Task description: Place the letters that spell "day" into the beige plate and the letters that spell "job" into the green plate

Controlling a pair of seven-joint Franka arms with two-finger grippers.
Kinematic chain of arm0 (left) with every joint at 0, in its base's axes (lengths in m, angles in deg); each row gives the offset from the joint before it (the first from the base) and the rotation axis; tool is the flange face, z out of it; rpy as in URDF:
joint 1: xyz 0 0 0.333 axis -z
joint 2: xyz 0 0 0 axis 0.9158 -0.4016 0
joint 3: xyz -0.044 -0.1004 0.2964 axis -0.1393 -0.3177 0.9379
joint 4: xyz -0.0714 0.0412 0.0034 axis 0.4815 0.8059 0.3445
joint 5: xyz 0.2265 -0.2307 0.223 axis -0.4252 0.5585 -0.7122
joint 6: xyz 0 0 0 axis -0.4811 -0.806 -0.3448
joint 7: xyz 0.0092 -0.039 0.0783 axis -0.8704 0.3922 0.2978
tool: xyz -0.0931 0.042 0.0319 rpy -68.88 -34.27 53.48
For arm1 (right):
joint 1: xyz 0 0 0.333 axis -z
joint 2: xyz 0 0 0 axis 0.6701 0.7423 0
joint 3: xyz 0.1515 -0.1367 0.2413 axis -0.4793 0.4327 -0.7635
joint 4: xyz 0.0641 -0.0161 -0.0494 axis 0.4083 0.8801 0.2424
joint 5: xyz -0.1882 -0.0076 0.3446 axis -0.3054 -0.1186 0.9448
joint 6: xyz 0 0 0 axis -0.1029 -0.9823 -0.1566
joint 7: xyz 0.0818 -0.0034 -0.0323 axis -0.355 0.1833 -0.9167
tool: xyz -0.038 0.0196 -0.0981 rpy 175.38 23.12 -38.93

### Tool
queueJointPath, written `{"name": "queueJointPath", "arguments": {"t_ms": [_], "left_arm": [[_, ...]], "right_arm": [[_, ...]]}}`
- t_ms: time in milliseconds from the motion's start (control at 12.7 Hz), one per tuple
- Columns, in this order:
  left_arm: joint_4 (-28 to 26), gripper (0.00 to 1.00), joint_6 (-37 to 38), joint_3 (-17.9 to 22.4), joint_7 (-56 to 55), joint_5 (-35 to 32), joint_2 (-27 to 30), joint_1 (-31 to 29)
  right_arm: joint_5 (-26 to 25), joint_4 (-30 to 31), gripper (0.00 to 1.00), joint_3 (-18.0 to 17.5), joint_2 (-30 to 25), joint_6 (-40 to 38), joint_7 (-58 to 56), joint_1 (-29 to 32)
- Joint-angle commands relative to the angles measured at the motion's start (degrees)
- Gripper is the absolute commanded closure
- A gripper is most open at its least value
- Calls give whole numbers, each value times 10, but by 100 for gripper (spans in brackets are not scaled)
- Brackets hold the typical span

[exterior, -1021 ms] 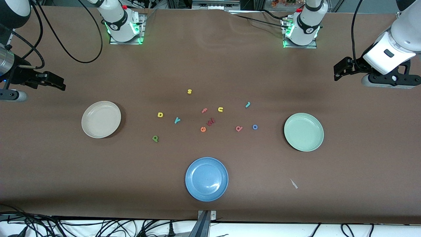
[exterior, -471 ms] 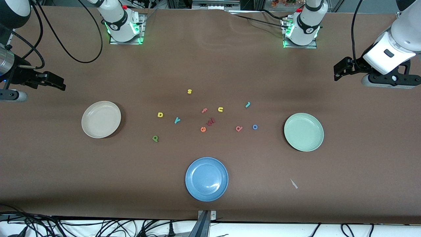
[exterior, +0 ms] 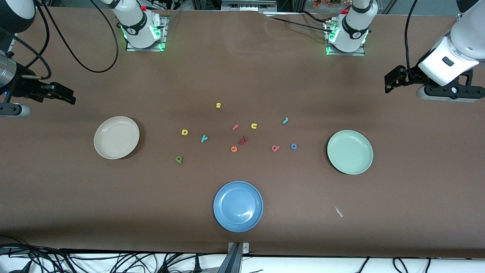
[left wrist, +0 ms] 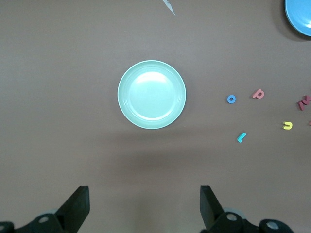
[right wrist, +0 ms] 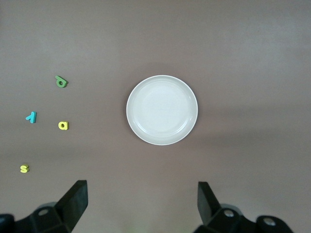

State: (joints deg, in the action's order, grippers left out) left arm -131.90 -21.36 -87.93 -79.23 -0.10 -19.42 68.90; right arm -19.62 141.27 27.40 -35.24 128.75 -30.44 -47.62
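Both idle, fingers wide, empty: right gripper over round beige plate, left gripper over pale green plate. Descend straight onto tiny green foam "d", pinch centred.

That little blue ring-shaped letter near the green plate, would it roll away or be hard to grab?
The blue "o" lies flat on the brown table, so it probably won't roll unless tipped on edge. It looks tiny and thin, likely very light, so a nudge might slide it. Sitting so low, it may be fiddly for fingers to pinch.
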Motion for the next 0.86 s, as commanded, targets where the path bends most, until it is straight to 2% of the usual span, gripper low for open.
{"name": "queueJointPath", "arguments": {"t_ms": [0, 785], "left_arm": [[16, 0, 12, -2, 9, -16, -6, 2], [16, 0, 12, -2, 9, -15, -6, 2]], "right_arm": [[-6, 11, 0, 3, -11, 1, 1, -3], [-5, 11, 0, 3, -11, -5, 1, -3]]}}
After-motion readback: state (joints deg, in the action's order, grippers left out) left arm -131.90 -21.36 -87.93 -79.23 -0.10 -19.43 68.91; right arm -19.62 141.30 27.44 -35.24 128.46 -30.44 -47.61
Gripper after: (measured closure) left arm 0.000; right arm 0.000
